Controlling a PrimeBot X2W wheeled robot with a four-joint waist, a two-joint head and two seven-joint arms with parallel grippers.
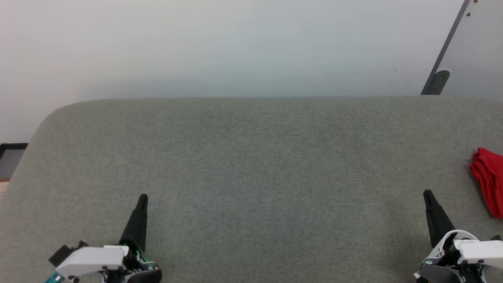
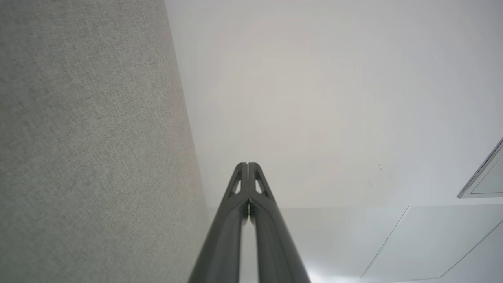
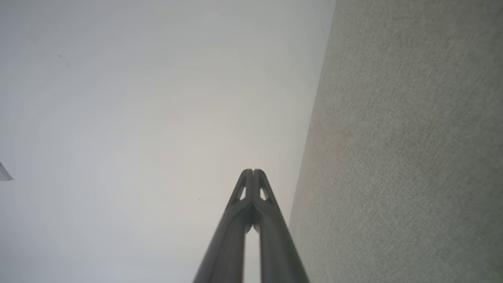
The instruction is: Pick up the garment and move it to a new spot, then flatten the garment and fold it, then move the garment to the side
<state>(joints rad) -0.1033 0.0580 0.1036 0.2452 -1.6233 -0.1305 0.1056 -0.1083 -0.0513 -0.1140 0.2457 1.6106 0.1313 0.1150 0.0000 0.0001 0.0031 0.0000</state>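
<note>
Both arms sit low at the near edge of the grey fabric-covered counter (image 1: pixel 251 157), probably parked so the broad middle is free for spreading cloth. The left gripper (image 1: pixel 142 198) and the right gripper (image 1: pixel 427 194) are each closed on nothing, fingers pressed together and pointing away from the robot. Each wrist view confirms the sealed tips, with the pale wall (image 1: pixel 235 47) beyond them.

The red garment (image 1: pixel 489 177) lies on the counter at its far right, just beyond the right gripper, in a compact folded bundle. The frame edge cuts it off, so its numerals, white panels and full outline can't be made out.
</note>
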